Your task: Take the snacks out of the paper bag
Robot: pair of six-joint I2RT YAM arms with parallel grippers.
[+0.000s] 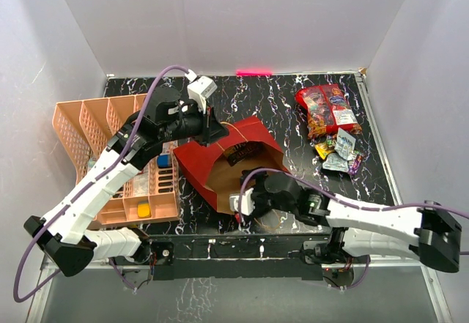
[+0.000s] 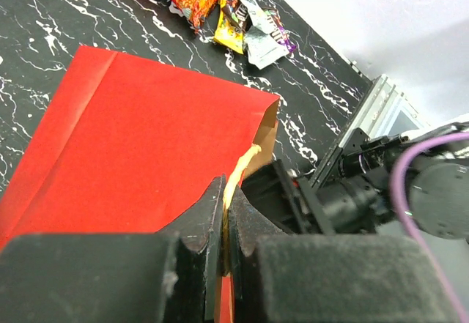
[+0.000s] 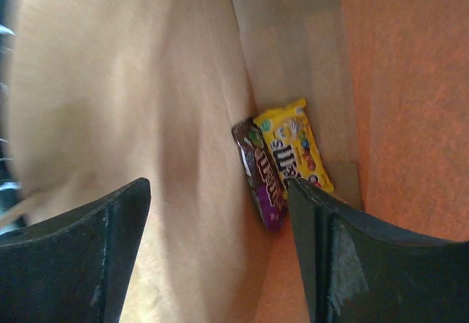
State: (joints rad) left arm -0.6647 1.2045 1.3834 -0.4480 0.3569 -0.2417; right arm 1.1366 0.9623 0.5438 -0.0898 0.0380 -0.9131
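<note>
The red paper bag (image 1: 220, 158) lies on its side mid-table, its brown mouth facing the near edge. My left gripper (image 2: 225, 200) is shut on the bag's upper cord handle, holding the mouth up. My right gripper (image 3: 218, 191) is open inside the bag, pointing at a yellow M&M's packet (image 3: 293, 147) and a brown-purple packet (image 3: 262, 180) lying side by side at the back; its right finger (image 3: 322, 228) is just short of the yellow packet. Two red bags (image 1: 326, 107) and several small packets (image 1: 338, 154) lie at the right, also in the left wrist view (image 2: 245, 23).
A peach slotted tray (image 1: 95, 129) stands at the left with small blue (image 1: 164, 161) and yellow (image 1: 143, 210) blocks in its compartments. White walls close in the table on three sides.
</note>
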